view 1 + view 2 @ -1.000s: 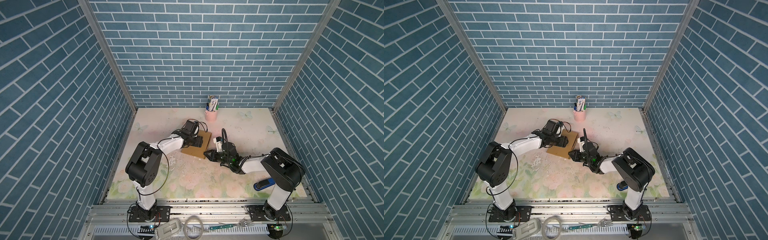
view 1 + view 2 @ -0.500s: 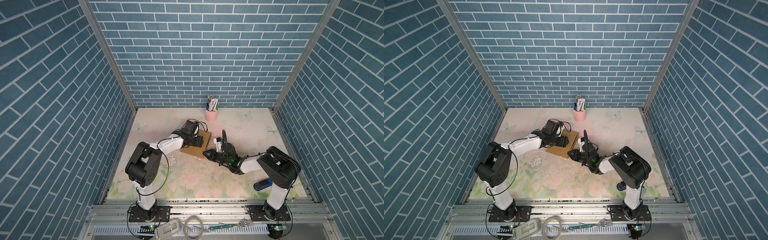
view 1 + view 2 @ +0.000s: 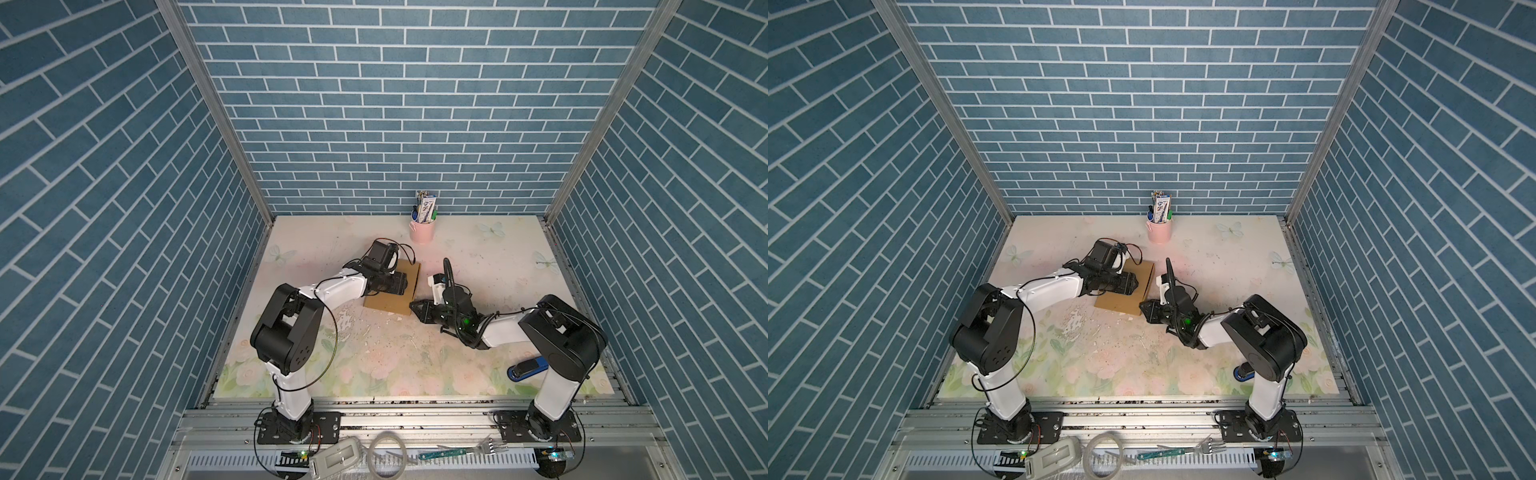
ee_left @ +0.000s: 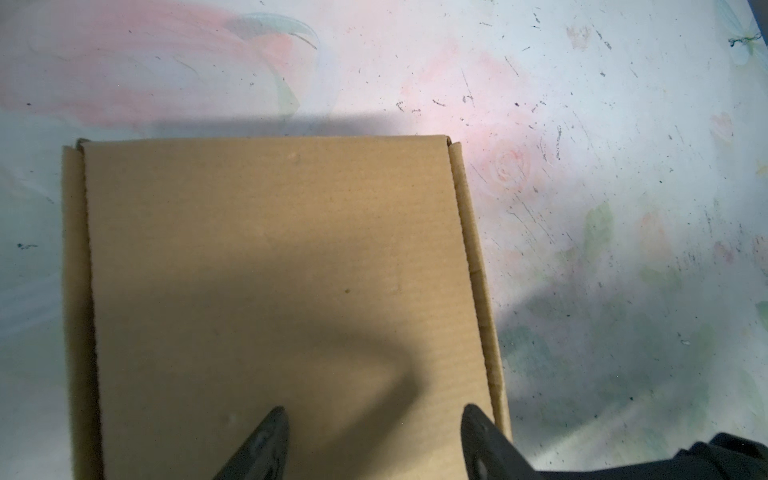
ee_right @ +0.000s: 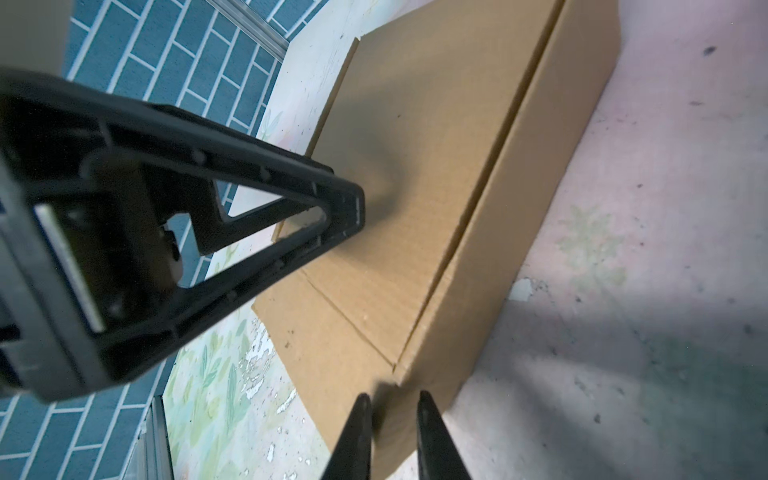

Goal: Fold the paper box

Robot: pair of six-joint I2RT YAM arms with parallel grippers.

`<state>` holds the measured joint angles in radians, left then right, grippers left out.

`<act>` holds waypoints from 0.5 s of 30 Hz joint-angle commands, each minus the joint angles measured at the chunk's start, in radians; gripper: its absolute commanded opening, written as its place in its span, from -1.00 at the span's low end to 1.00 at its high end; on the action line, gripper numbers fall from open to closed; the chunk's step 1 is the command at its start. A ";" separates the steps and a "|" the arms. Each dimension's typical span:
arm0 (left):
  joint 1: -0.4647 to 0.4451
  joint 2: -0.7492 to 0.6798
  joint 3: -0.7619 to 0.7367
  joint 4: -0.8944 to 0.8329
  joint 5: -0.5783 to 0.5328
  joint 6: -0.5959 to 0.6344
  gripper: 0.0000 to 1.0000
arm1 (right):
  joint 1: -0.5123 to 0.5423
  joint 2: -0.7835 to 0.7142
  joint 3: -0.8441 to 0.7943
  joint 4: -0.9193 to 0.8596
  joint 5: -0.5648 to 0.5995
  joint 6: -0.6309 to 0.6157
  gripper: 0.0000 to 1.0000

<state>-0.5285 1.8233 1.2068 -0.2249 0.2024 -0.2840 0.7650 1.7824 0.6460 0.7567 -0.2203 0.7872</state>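
Floral table, left jaws wide on paper box

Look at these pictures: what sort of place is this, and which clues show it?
Probably a robot test booth: left arm and right arm bolted to an aluminium rail, brick-patterned wall panels on three sides, the paper box on a floral table.
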 commanded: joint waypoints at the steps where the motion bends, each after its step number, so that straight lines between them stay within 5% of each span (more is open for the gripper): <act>1: -0.002 -0.015 -0.016 -0.023 0.020 -0.009 0.34 | -0.004 0.003 -0.016 0.014 0.043 -0.079 -0.58; 15: -0.002 -0.031 -0.050 -0.045 0.019 -0.008 0.34 | -0.006 0.004 -0.046 0.029 0.104 -0.292 -0.61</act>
<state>-0.5285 1.8080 1.1858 -0.2199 0.2073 -0.2840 0.7647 1.7824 0.6247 0.8021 -0.1577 0.5694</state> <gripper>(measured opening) 0.672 0.195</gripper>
